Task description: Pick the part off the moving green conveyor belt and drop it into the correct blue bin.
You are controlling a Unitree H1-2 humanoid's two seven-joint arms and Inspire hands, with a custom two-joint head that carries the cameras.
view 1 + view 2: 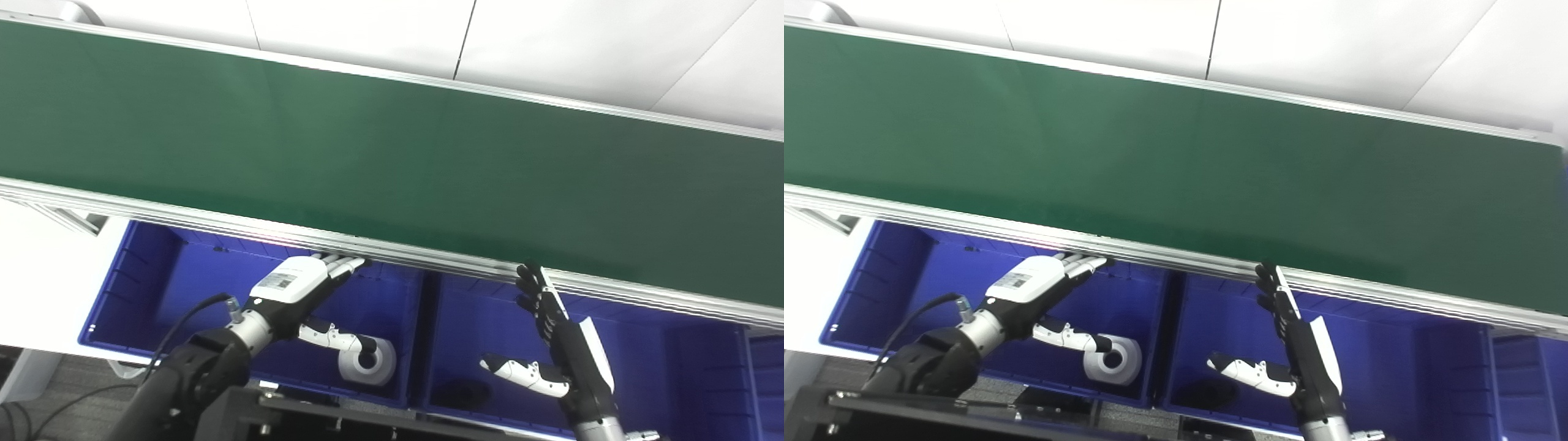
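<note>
The green conveyor belt (392, 159) crosses the view with no part on it. My left hand (306, 288) is open and empty, fingers stretched over the left blue bin (153, 288) just under the belt's metal rail. A white ring-shaped part (367, 361) lies in that bin below its thumb. My right hand (554, 334) is open and empty, fingers upright over the right blue bin (674, 367). A dark part (465, 392) lies on that bin's floor at the front left.
The belt's aluminium rail (429, 257) runs right above both hands. A white table surface (43, 282) lies left of the bins. A third blue bin's edge (768, 380) shows at the far right. Black robot frame (306, 416) sits at the bottom.
</note>
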